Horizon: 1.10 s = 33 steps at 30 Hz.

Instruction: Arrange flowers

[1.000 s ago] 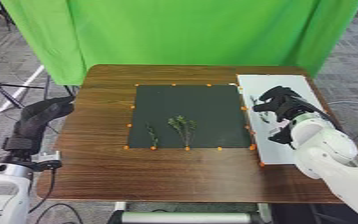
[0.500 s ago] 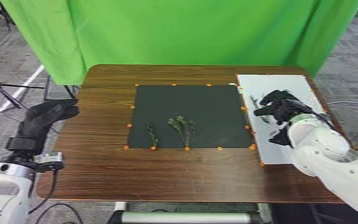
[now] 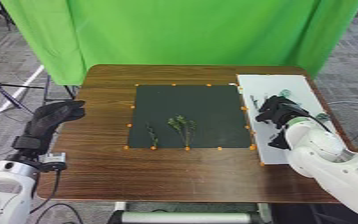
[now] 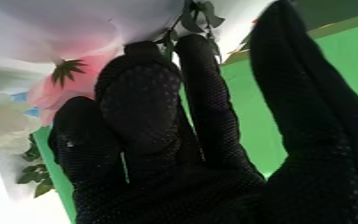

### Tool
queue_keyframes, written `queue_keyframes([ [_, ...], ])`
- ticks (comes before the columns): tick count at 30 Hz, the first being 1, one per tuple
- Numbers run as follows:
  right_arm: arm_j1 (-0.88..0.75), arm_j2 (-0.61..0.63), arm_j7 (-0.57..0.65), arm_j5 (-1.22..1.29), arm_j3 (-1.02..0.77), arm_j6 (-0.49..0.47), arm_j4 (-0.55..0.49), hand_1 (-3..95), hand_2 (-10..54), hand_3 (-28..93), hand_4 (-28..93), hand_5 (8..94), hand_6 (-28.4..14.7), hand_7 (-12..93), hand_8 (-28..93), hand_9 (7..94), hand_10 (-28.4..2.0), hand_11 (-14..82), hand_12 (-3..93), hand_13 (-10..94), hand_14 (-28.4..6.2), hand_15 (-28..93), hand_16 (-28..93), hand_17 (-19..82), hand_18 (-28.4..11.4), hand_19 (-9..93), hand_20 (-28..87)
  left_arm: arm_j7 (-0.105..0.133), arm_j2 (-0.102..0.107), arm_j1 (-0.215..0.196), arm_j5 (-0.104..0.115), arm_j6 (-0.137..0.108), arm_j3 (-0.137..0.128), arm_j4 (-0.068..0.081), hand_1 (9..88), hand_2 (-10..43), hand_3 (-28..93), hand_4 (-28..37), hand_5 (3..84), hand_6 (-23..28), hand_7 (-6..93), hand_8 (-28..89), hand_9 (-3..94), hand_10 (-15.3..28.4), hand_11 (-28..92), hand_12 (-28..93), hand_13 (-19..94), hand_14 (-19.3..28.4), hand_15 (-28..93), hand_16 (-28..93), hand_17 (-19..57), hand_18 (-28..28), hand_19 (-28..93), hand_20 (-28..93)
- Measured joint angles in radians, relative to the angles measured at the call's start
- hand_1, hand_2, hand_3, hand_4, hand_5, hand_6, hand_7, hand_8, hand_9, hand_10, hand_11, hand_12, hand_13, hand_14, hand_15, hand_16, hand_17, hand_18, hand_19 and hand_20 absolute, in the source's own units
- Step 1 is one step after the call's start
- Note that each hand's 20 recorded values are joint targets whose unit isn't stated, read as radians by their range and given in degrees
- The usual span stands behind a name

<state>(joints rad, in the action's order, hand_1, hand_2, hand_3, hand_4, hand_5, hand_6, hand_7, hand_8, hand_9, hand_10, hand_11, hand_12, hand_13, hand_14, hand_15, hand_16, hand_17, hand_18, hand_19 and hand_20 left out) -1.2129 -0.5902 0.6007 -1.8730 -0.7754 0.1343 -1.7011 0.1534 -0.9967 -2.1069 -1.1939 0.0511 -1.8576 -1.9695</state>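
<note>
**Light and easily crushed: best taken low down**

Nearest, a leafy sprig (image 3: 182, 125) lay at six o'clock from the middle of the dark mat (image 3: 171, 102), with a thin sprig (image 3: 151, 134) at seven. Both looked light, their stems (image 3: 187, 139) slim and probably springy; a pinch low on the stem would likely have spared the leaves.

Farther out, the left hand (image 3: 55, 113) waited at nine o'clock, fingers held together. At three, the right hand (image 3: 278, 110) was over the white board (image 3: 273, 83), its fingers extended and pinching nothing, the thumb well apart. Close by its fingers were a pink flower (image 4: 79, 74), a white flower (image 4: 2, 125) and a leafy stem (image 4: 193, 21); whether they touched could not be told. The blooms looked soft, so squeezing could have creased them; the stem made the safer hold.

Beyond, at two o'clock, lay pale greenery (image 3: 285, 93).
</note>
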Motion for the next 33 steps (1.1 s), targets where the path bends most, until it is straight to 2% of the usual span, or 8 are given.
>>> queue_keyframes([
  [2, 0.010, 0.000, 0.002, -0.002, 0.011, 0.002, 0.002, 47.0, -9.5, 62, -15, 61.8, -3.2, 19, -2, 66.6, -15.4, 14.5, 21.4, 87, -3.9, 59, 28, 60, -13.5, 93, 50, -0.003, 0.000, 0.003, 0.000, 0.005, 0.001, 0.000, 25.1, -2.3, 62, -23.3, 47.7, 5.6, 13.4, -5, 48.0, 16.6, 21, 13, 38, 20.3, 23, 0, 4.1, 15.1, 16, 15],
  [4, 0.023, 0.000, 0.004, -0.004, 0.025, 0.004, 0.005, 53.4, -9.5, 58, -16, 62.3, -3.4, 20, 14, 68.1, -14.9, 18.1, 22.8, 88, -3.4, 59, 29, 60, -12.8, 93, 50, -0.006, 0.000, 0.004, -0.001, 0.007, 0.002, 0.000, 25.0, -2.3, 62, -23.2, 47.8, 5.6, 13.4, -5, 47.9, 16.6, 21, 13, 38, 20.4, 23, 0, 4.0, 15.2, 17, 15],
  [6, 0.035, 0.000, 0.005, -0.009, 0.042, 0.010, 0.008, 59.0, -9.5, 53, -15, 63.2, -3.2, 21, 19, 73.3, -12.8, 13.6, 33.2, 89, -3.0, 59, 29, 61, -12.5, 93, 51, -0.008, 0.000, 0.005, -0.001, 0.008, 0.002, 0.000, 25.1, -2.2, 62, -23.2, 47.6, 5.7, 13.4, -5, 47.8, 16.6, 21, 13, 38, 20.4, 23, 0, 3.9, 15.2, 17, 15],
  [8, 0.042, 0.000, 0.006, -0.013, 0.055, 0.021, 0.011, 62.4, -9.5, 49, -13, 63.9, -3.2, 21, 21, 76.8, -11.4, 9.9, 39.8, 89, -2.6, 59, 29, 61, -12.3, 93, 51, -0.010, 0.000, 0.005, -0.001, 0.009, 0.002, 0.000, 25.2, -2.2, 62, -23.1, 47.6, 5.7, 13.4, -5, 47.8, 16.6, 21, 13, 38, 20.3, 23, 0, 3.9, 15.2, 17, 15],
  [14, 0.046, -0.001, 0.003, -0.021, 0.074, 0.047, 0.012, 66.2, -9.5, 48, -12, 66.3, -2.4, 27, 24, 81.0, -10.0, 15.2, 49.3, 90, -1.9, 60, 31, 62, -11.8, 93, 53, -0.015, -0.002, 0.007, -0.003, 0.010, 0.002, 0.000, 25.4, -2.0, 61, -23.0, 47.4, 5.8, 13.4, -5, 47.5, 16.6, 21, 13, 38, 20.3, 23, 0, 3.8, 15.1, 17, 15],
  [19, 0.048, -0.001, 0.001, -0.019, 0.080, 0.048, 0.011, 67.9, -9.5, 50, -10, 72.7, -2.0, 28, 22, 87.1, -9.7, 15.3, 49.1, 91, -1.7, 60, 31, 63, -11.3, 93, 52, -0.020, -0.004, 0.006, -0.004, 0.010, 0.002, 0.000, 25.7, -1.9, 61, -22.8, 47.2, 6.0, 13.2, -6, 47.2, 16.6, 21, 12, 38, 20.3, 23, 0, 3.7, 15.1, 17, 15],
  [26, 0.049, -0.002, -0.019, 0.097, 0.063, 0.062, 0.011, 67.8, -9.5, 52, -8, 74.3, -3.2, 30, 21, 88.0, -10.2, 15.2, 50.1, 92, -1.0, 58, 33, 64, -10.4, 93, 51, -0.028, -0.005, 0.007, -0.004, 0.011, 0.002, 0.000, 26.1, -1.5, 61, -22.3, 47.0, 6.1, 12.9, -5, 46.9, 16.6, 21, 12, 38, 20.2, 23, 0, 3.7, 15.1, 17, 15],
  [33, 0.048, 0.003, -0.055, 0.151, 0.104, 0.232, 0.012, 67.4, -9.5, 53, -8, 74.4, -3.5, 32, 20, 88.4, -10.3, 15.3, 50.8, 92, -0.5, 57, 35, 65, -10.1, 93, 51, -0.032, -0.005, 0.007, -0.004, 0.011, 0.002, 0.000, 26.3, -1.4, 60, -22.0, 47.0, 6.1, 12.9, -5, 46.8, 16.7, 21, 12, 38, 20.2, 23, 0, 3.6, 15.0, 17, 15],
])
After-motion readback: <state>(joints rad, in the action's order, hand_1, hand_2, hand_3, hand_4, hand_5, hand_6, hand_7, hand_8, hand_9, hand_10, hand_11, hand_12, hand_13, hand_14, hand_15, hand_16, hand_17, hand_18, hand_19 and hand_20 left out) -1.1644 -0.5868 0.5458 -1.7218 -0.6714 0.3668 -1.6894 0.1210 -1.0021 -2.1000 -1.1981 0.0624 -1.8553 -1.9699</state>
